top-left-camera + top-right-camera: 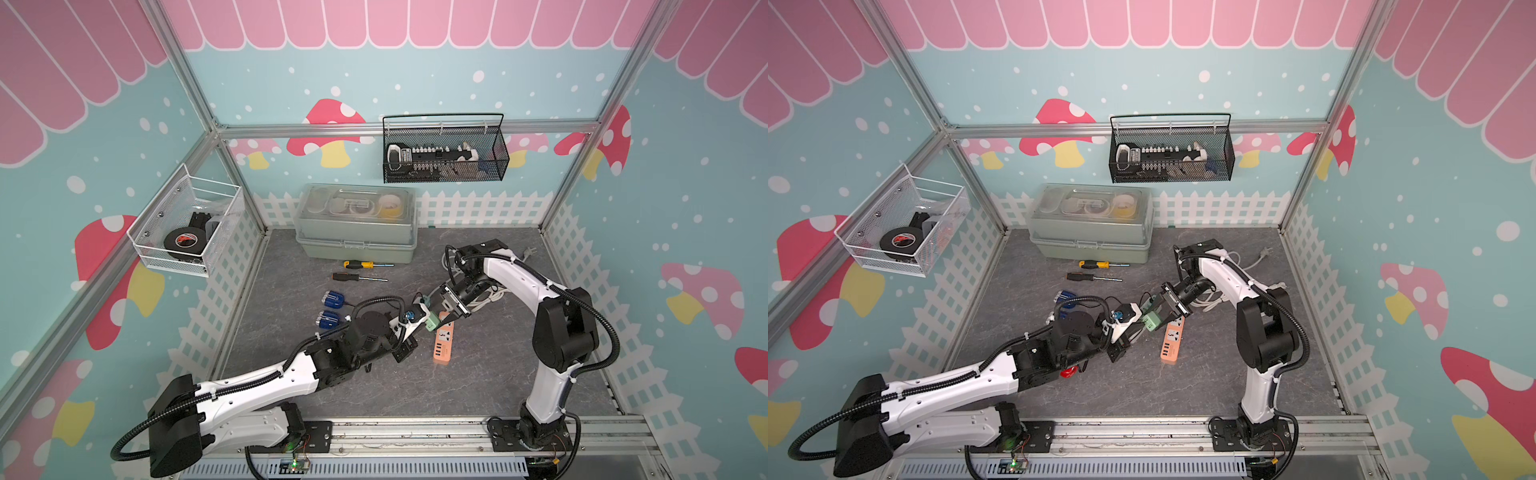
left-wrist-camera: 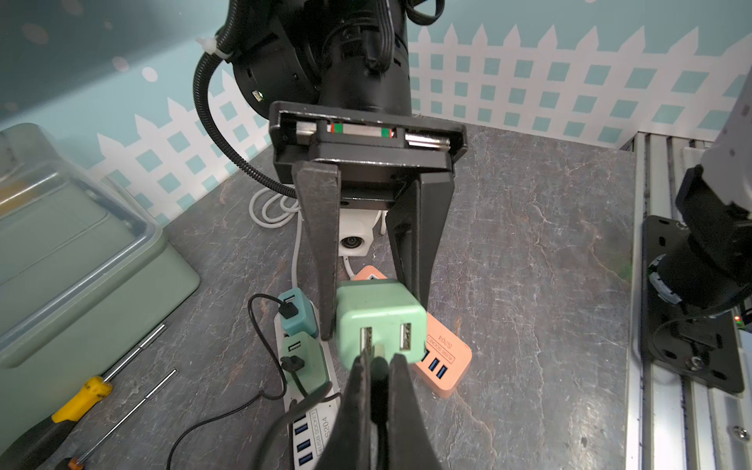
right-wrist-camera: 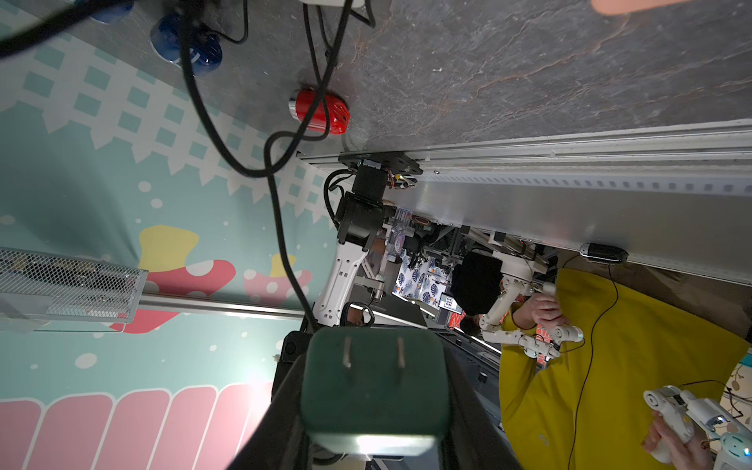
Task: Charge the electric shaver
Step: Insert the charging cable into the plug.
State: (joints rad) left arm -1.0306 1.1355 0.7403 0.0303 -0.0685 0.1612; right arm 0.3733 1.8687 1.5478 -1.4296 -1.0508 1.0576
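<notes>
I see the toolbox (image 1: 355,224) at the back edge of the table (image 1: 457,382), two screwdrivers (image 1: 365,264) just before it. One power strip (image 1: 444,343) lies near the middle, another power strip (image 2: 313,427) just left. The charger block (image 2: 380,321) hangs above them, USB plug (image 2: 379,362) at its face. The electric shaver (image 1: 1068,372) lies nearer the front edge.

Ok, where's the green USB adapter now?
The green adapter is mid-table in both top views, held by the right gripper beside the orange power strip.
</notes>
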